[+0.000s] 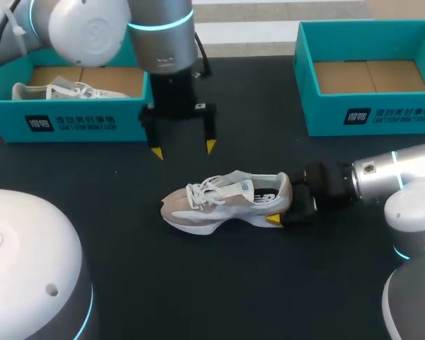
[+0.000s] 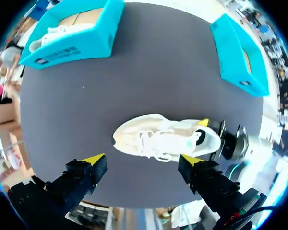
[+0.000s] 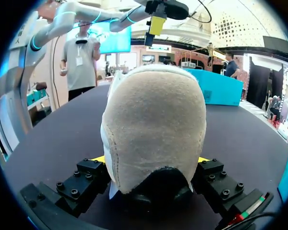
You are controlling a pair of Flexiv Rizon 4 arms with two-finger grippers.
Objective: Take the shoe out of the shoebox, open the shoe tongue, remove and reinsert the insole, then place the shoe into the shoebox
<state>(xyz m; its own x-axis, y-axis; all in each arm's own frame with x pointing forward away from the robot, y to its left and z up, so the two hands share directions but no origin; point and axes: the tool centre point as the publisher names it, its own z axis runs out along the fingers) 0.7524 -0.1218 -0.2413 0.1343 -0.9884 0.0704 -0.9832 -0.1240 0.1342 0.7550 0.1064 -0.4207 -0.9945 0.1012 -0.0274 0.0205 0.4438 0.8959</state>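
where its suede heel is reached, the white and beige lace-up mesh sneaker (image 1: 227,202) is clamped from two sides by the yellow-tipped fingers (image 3: 89,175) of the right gripper (image 3: 151,160), whose black finger blocks are seen pressed close against the heel cup. the sneaker is stood on its sole on the black table top (image 1: 269,283), with its laces uppermost and its toe pointed toward the left arm's side. the right arm is stretched low over the table from the right edge. the fingers of the left gripper (image 1: 183,149) are spread wide and nothing is held between them. they are hung tips-down above the table, just behind the sneaker's laced middle and apart from it. in the left wrist view the sneaker is seen ahead of that open pair. further out, a teal cardboard shoebox (image 1: 71,120) with a second pale shoe (image 1: 57,91) inside is set at the far left. another teal shoebox with a bare cardboard floor (image 1: 382,117) is set at the far right. both are well apart from the sneaker.
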